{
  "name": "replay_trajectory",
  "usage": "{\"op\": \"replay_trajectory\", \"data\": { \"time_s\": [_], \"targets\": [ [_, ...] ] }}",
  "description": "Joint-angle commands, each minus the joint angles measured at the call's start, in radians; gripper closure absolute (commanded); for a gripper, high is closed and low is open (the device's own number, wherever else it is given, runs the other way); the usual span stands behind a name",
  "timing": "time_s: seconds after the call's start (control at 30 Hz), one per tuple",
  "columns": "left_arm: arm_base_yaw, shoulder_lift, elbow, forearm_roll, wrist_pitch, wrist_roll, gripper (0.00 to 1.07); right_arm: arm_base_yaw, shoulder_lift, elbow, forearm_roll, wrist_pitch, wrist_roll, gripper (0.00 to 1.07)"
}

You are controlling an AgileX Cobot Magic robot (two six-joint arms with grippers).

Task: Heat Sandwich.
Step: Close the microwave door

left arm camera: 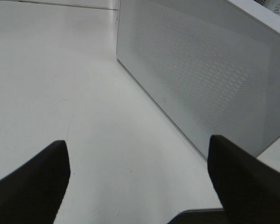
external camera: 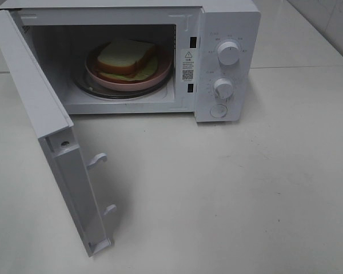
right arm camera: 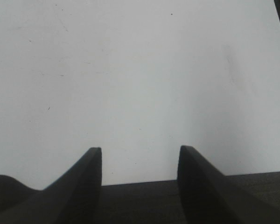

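Sandwich (external camera: pixel 126 57) in microwave (external camera: pixel 228 34), door (left arm camera: pixel 200 70) open. Left claw (left arm camera: pixel 137 140) wide, empty, near door: push outer face evenly till latches catch. Right claw (right arm camera: pixel 140 148) part-open, empty.

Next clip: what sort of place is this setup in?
Probably a staged kitchen test bench rather than a home kitchen. A white microwave stands with its door swung open on a plain white table, and a sandwich on a pink plate sits inside.
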Motion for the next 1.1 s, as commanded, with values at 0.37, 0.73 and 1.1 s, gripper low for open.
{"op": "replay_trajectory", "data": {
  "time_s": [0.37, 0.73, 1.1],
  "targets": [
    [-0.002, -0.005, 0.002, -0.004, -0.010, 0.000, 0.30, -0.004, -0.303, 0.078, -0.007, -0.072, 0.013, 0.57],
    [-0.002, -0.005, 0.002, -0.004, -0.010, 0.000, 0.30, -0.004, -0.465, 0.078, -0.008, -0.072, 0.010, 0.57],
    [-0.002, -0.006, 0.002, -0.005, -0.010, 0.000, 0.30, -0.003, -0.465, 0.081, -0.008, -0.071, 0.006, 0.57]
  ]
}}
